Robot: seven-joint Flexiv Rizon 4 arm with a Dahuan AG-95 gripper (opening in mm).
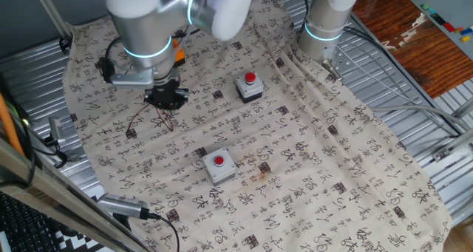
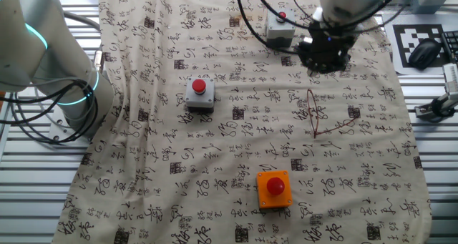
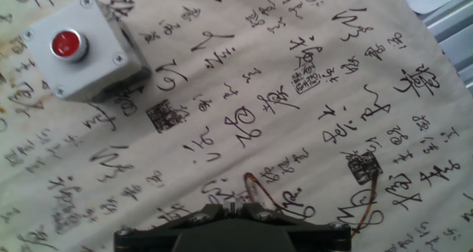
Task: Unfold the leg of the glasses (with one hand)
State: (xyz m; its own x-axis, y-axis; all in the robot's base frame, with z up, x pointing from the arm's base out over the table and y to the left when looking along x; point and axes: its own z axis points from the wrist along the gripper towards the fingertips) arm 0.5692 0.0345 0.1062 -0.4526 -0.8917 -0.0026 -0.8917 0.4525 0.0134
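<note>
Lying flat on the printed cloth [image 2: 215, 151], right of centre in the other fixed view: the glasses [image 2: 323, 116], thin reddish-brown wire, one slim leg seeming to angle out toward the right, though too fine to judge how far open. Hanging just above their upper end, at the upper right of that frame: the gripper [image 2: 325, 58], probably placed so to come down on a leg. Not touching the frame, as far as visible; fingers closed. In one fixed view, the same glasses [image 1: 161, 120] at centre left, just under the gripper [image 1: 166, 99], partly covered by it. In the hand view, only curved pieces of the glasses [image 3: 260, 194] at the lower edge, plus a grey button box [image 3: 85, 51] at upper left. Visible in the other fixed view: an orange button box [image 2: 274, 189] at lower centre.
</note>
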